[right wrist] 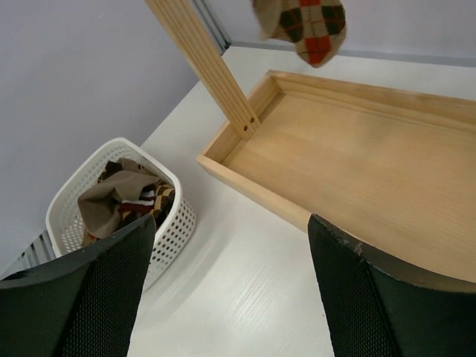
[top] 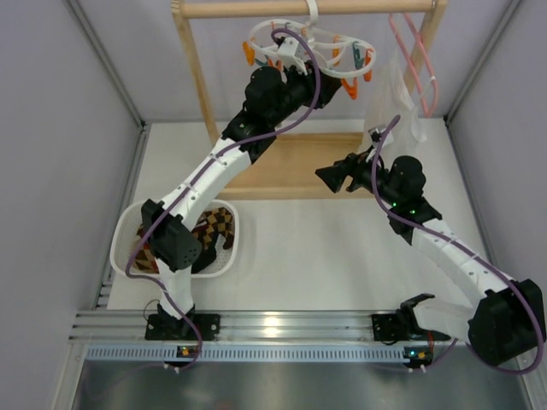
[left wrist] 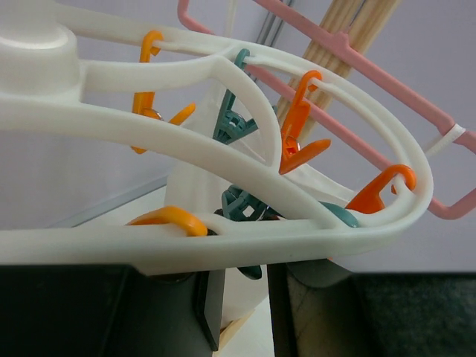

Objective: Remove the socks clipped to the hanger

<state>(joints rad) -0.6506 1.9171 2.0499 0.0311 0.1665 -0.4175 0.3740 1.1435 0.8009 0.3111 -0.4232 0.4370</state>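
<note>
Wooden rack: pale, smooth-grained timber with a flat tray base and a round rail. It fills 12 o'clock in the top view.
Basket: sits at 8 o'clock, white perforated plastic with rounded corners. It already holds a heap of socks, soft argyle knit in brown, tan and orange, so we judge most of the job still to do.
Hanger: hangs on the rail at 12 o'clock. It is glossy white moulded plastic, an oval ring with curved spokes.
Hanging sock: the toe of one argyle sock dangles above the tray, at 12 o'clock in the right wrist view. We take it as one to clip on, though what holds it is out of frame.
Right gripper: just off centre toward 2 o'clock and aimed at 9 o'clock. Its jaws are spread wide and hold nothing, and its dark pads look finely textured.
Left gripper: just beneath the ring's rim, fingers set close with a thin gap. We cannot tell whether anything is pinched.
Clips: small hard pegs in orange and teal. Every one we see in the left wrist view hangs bare.
</note>
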